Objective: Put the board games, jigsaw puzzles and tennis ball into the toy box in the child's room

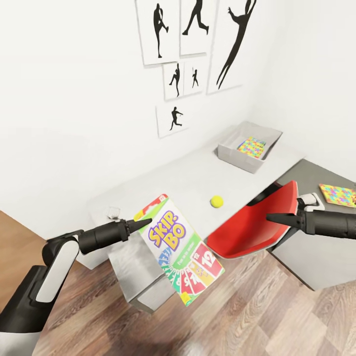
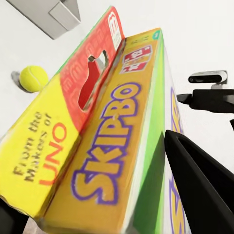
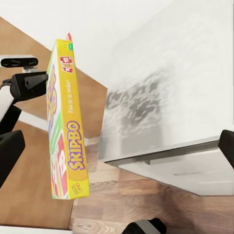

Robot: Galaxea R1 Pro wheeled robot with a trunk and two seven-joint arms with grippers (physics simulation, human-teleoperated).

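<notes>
Here the left gripper (image 1: 144,222) clamps the Skip-Bo box (image 1: 181,249), tilted, long axis slanting floorward.

We see bright, even, flat rendered light. The tennis ball (image 1: 216,201) throws only a faint soft shadow on the table (image 1: 198,173), toward eight o'clock. The head view stretches things near its edges. In the left wrist view the Skip-Bo box (image 2: 102,146) sits so close its lettering blurs.
</notes>
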